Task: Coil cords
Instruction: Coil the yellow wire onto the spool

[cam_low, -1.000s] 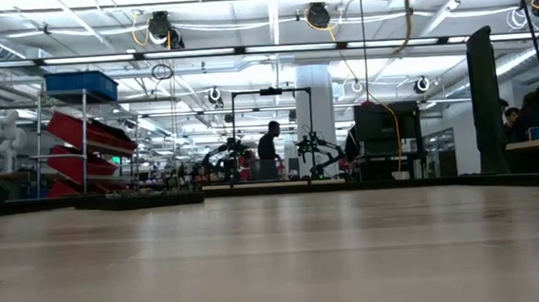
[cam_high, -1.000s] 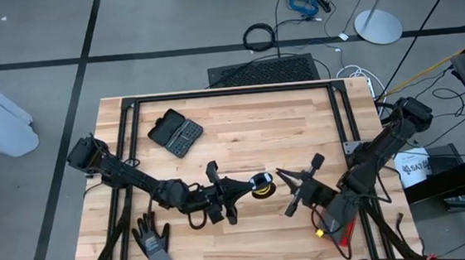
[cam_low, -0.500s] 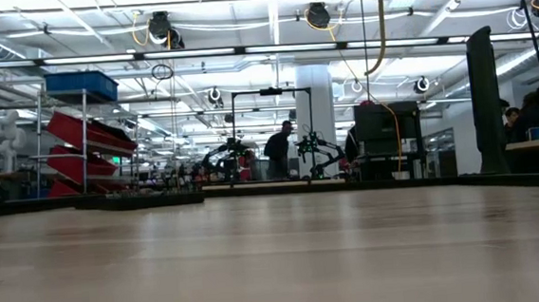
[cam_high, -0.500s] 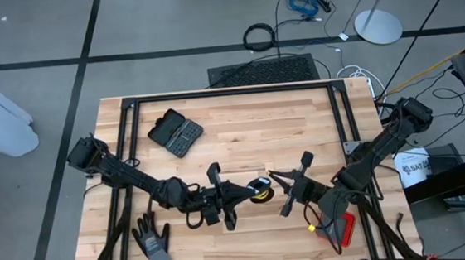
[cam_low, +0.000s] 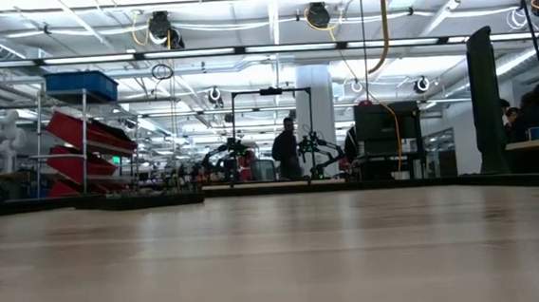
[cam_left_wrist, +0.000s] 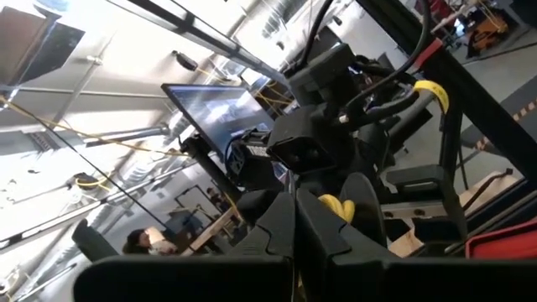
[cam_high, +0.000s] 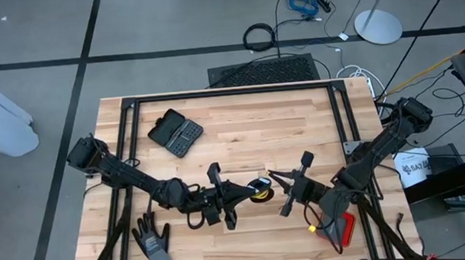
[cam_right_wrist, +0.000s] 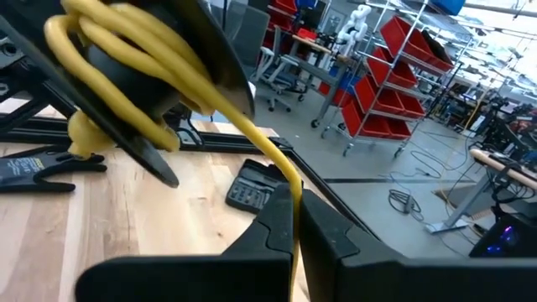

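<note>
The yellow cord (cam_high: 260, 189) is wound into a small coil around a black round part (cam_right_wrist: 126, 63) and is held above the middle of the table. My left gripper (cam_high: 250, 190) reaches in from the table's left and is shut on the black part's rim. My right gripper (cam_high: 272, 176) comes from the right, close to the coil. It is shut on one yellow strand that leaves the coil. In the left wrist view, a bit of yellow (cam_left_wrist: 336, 205) shows beside my shut left fingers (cam_left_wrist: 285, 226), with the right arm just beyond. My left gripper pinches the black part's rim between its two fingers, which lie beside the loops. It comes nearly level from the table's left, tipped slightly up. The coil is lifted clear of the table. My right gripper pinches the single strand (cam_right_wrist: 290, 180) that runs out of the coil, at its fingertips. The fingers come level from the table's right, and the strand runs along between them. The strand slants straight from the coil to the fingers, clear of the table.
A black case (cam_high: 175, 133) lies at the far left of the table and a grey glove (cam_high: 153, 242) at the near left. Black frame rails (cam_high: 213, 94) border the table. A red object (cam_high: 346, 227) sits by the right arm, and a black cable ring (cam_high: 259, 36) lies on the floor.
My right gripper has come a little toward the table's left, closer to the coil, and its wrist has rolled somewhat. It has stayed shut on the strand. My left gripper has kept the coil where it was.
</note>
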Robot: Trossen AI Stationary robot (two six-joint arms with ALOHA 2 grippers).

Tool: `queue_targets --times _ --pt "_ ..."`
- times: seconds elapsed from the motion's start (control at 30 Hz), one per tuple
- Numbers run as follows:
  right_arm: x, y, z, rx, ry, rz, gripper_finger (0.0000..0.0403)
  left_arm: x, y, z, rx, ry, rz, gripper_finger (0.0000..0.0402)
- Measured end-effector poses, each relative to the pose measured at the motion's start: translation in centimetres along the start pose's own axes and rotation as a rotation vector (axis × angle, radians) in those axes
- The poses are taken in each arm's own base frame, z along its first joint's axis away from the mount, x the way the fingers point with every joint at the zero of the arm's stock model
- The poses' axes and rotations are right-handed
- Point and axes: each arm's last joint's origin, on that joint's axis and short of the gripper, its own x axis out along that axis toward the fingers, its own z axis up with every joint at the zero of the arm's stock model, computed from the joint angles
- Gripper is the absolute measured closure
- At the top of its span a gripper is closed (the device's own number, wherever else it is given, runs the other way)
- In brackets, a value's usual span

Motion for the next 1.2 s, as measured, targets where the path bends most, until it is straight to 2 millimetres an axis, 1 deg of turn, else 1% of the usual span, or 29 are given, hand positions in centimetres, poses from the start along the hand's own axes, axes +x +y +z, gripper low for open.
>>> queue_targets --times 0.2,0.4,0.67,0.87,1.07,1.2 --pt "-0.9 0.2 0.3 -0.022 -0.016 -0.036 0.0403 0.0 0.1 -0.2 0.032 0.056 0.033 0.0400" --pt "-1.5 0.4 0.3 -0.059 -0.019 -0.040 0.0400 0.0 0.1 -0.1 0.028 0.046 0.029 0.0400" --pt "-1.5 0.4 0.1 -0.074 -0.015 -0.042 0.0365 0.0 0.0 -0.1 0.025 0.033 0.024 0.0400" --pt "-1.5 0.4 -0.6 -0.083 0.010 -0.043 0.0340 -0.2 0.1 0.5 0.016 0.011 0.021 0.0400" --pt "-1.6 0.4 -0.7 -0.083 0.012 -0.039 0.0334 -0.6 0.7 1.3 0.004 -0.010 0.025 0.0400" --pt "-2.6 0.5 -0.2 -0.090 -0.009 -0.004 0.0333 -0.6 0.5 1.3 0.011 -0.001 0.012 0.0400"
